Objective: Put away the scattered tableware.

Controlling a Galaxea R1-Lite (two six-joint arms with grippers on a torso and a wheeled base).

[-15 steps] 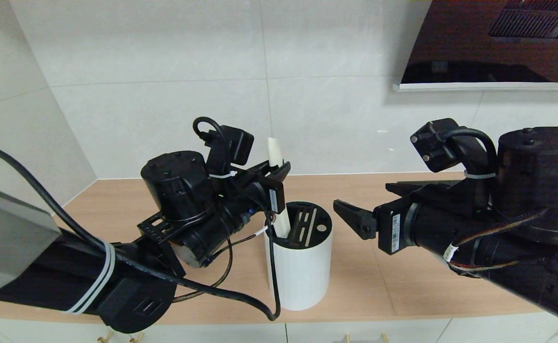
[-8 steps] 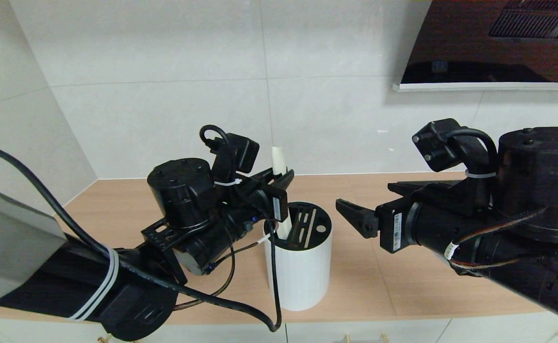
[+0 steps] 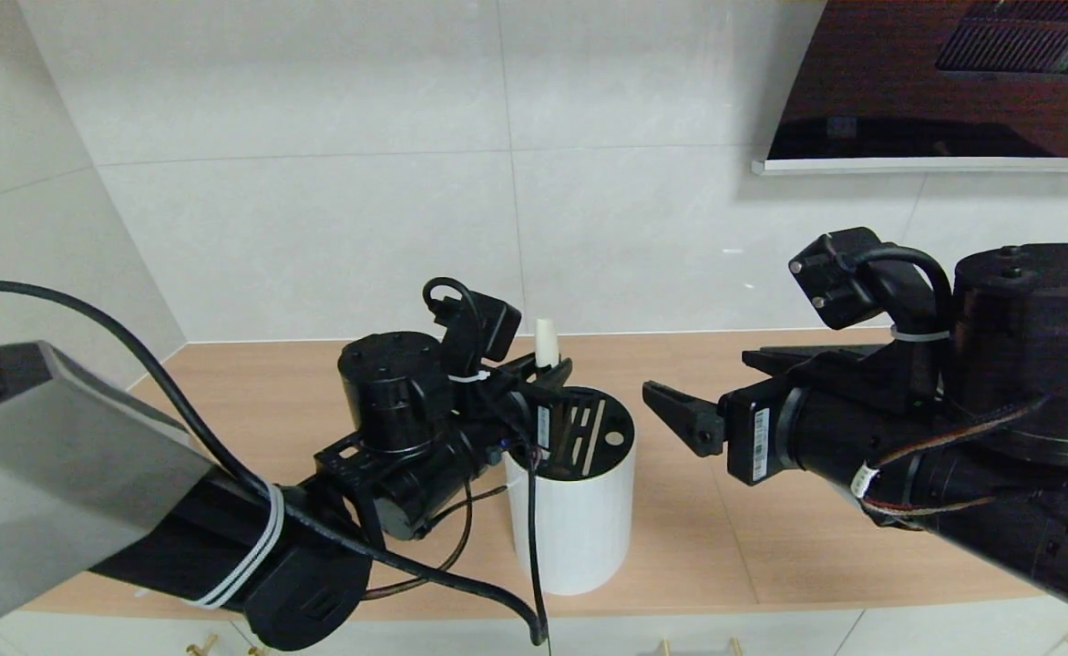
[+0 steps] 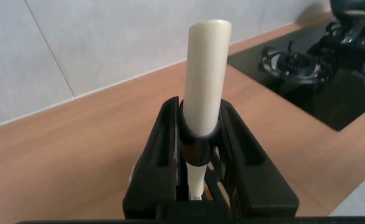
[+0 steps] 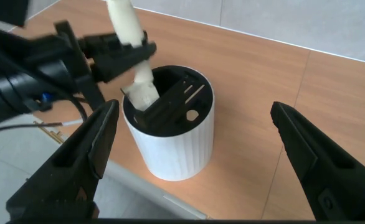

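A white cylindrical utensil holder (image 3: 572, 510) with a black slotted top stands near the front edge of the wooden counter (image 3: 242, 383). My left gripper (image 3: 545, 383) is shut on a cream-handled utensil (image 3: 546, 343), whose lower end sits inside the holder (image 5: 169, 140) and whose handle (image 4: 204, 78) sticks up between the jaws. In the right wrist view the same utensil (image 5: 132, 43) leans into the holder's opening. My right gripper (image 3: 680, 415) hovers open just right of the holder, holding nothing.
A tiled wall rises behind the counter. A dark range hood (image 3: 944, 82) hangs at the upper right. A black gas hob (image 4: 313, 68) lies on the counter beyond the holder. Bare counter lies behind and left of the holder.
My left gripper has moved down and slightly right, lowering the cream-handled utensil deeper into the holder. The right arm has stayed still.
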